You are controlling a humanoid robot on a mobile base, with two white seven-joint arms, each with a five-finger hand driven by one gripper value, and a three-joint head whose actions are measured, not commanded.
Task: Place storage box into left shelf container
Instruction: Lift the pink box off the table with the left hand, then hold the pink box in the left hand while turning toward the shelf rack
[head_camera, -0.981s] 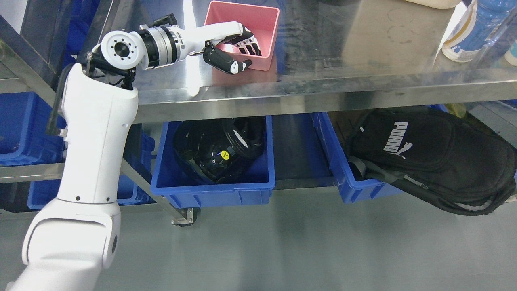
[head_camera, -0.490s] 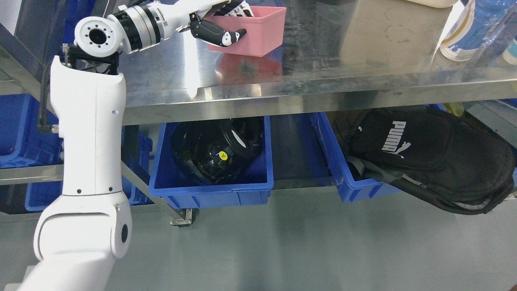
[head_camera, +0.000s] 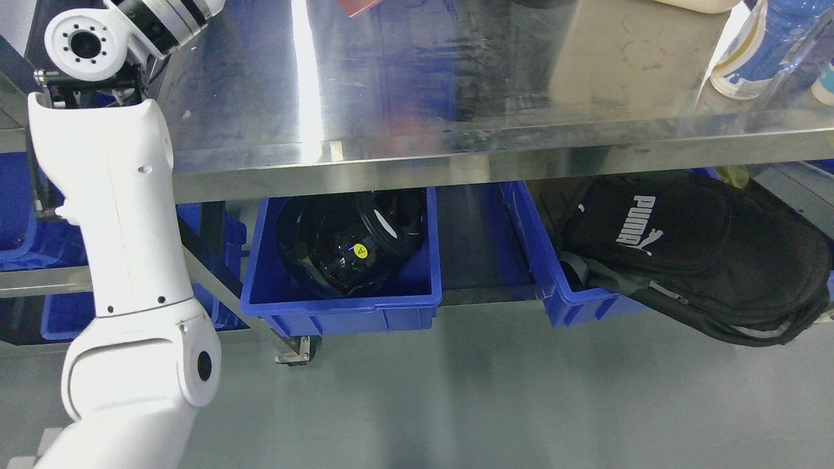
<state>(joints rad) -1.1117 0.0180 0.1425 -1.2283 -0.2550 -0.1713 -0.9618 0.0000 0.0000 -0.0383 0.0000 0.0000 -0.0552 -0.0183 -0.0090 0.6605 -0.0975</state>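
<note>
The left hand is not shown; the left arm (head_camera: pixel 124 215) rises from the lower left, bends at the round joint (head_camera: pixel 81 44), and its wrist (head_camera: pixel 166 13) leaves the picture at the top edge. Whether the fingers are wide, narrow or closed on anything cannot be told. The right arm is not seen at all.

Only a small reddish-pink corner (head_camera: pixel 357 6) is seen of the storage box, at the top edge, right of the wrist and above the table (head_camera: pixel 456 150). It is judged to be raised clear of the table top and carried by the unseen hand, but the grasp itself is cut off. Its long axis cannot be determined.

The target is judged to be among the blue containers on the left shelf (head_camera: pixel 23 228), partly covered by the arm. These lie left of and below the box, so the coming move is expected to run leftward and downward, past the table edge. The left arm is the nearer one.

Under the table, a blue bin (head_camera: pixel 339 306) holds a dark, glossy item (head_camera: pixel 345 241) that cannot be identified. A second blue bin (head_camera: pixel 567 299) carries a black bag (head_camera: pixel 690 254) overhanging its rim. Bottles (head_camera: pixel 749 58) at the far right of the table are cut off.
</note>
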